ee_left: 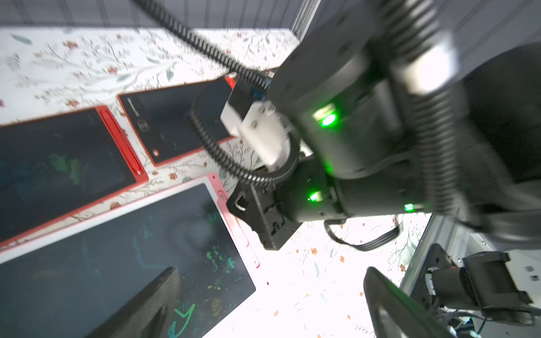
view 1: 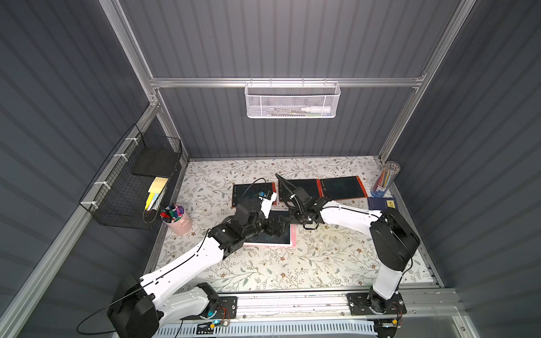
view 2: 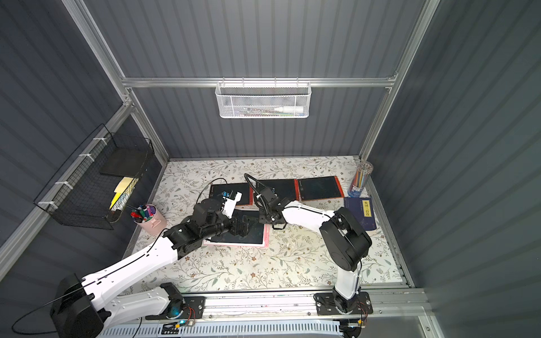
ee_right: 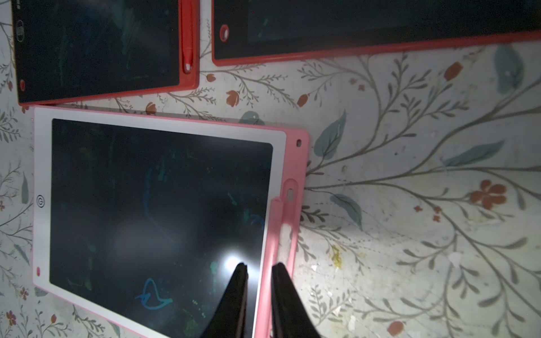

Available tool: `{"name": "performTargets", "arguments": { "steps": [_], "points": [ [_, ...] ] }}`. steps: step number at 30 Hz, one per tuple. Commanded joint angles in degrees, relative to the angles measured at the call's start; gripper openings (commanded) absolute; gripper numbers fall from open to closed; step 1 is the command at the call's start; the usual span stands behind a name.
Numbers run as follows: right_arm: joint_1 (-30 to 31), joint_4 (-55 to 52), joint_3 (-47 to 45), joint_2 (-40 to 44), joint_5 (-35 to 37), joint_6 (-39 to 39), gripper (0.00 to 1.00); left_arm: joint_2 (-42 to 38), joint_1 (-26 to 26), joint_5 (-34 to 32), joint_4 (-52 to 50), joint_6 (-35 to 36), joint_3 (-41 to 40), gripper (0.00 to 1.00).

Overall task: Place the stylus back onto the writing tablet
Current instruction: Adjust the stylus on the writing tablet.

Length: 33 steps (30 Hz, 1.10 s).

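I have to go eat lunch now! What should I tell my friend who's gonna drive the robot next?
Left claw: open, empty, over the pink tablet.
Right claw: shut on the pink stylus, which lies along the tablet's side edge, its tip by the pink loop.
Done: stylus brought to the tablet.
Left: check that it sits in its holder, then let go and lift away.

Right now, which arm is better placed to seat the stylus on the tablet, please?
Right: the right hand grips the stylus along the tablet's pink edge; the left hand is open and empty.
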<state>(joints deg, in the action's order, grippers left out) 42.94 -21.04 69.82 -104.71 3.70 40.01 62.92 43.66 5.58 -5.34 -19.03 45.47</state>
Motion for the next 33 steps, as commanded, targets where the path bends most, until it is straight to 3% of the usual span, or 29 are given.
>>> {"name": "performTargets", "arguments": {
  "steps": [1, 11, 33],
  "points": [
    [0.4, -2.5, 2.2, -1.7, 1.3, -0.4, 0.22, -2.0, -0.5, -0.9, -1.7, -1.0, 0.4, 0.99],
    [1.0, -4.4, 5.4, -5.9, 2.7, -1.0, 0.22, 0.5, -0.4, 2.7, -0.6, 2.9, 0.1, 0.99],
    [1.5, -7.9, 7.4, -9.8, 6.9, -0.4, 0.19, 0.8, -0.4, 5.7, 0.6, 1.6, -0.7, 0.99]
  ]
}}
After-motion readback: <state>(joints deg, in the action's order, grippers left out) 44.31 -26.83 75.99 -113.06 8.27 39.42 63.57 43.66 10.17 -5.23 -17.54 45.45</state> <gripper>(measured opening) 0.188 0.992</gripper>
